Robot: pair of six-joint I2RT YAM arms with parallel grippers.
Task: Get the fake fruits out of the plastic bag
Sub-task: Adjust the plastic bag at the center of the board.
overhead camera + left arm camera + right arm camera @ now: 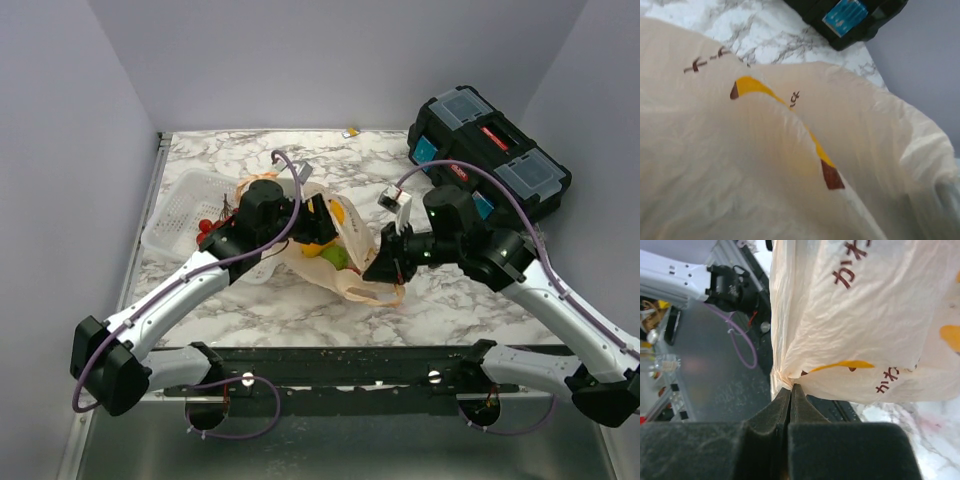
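Plastic bag (350, 282) clamped by right fingers (765, 430), likely anchoring it; left fingers (318, 218) at its mouth, grip impossible to tell.

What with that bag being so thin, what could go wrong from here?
The right gripper is shut on only a small fold of the plastic bag; the thin film could slip out or tear if tugged. The left wrist view shows mostly bag film, so the left gripper might catch film along with a fruit. The green fruit lies near the opening and could roll onto the marble table.
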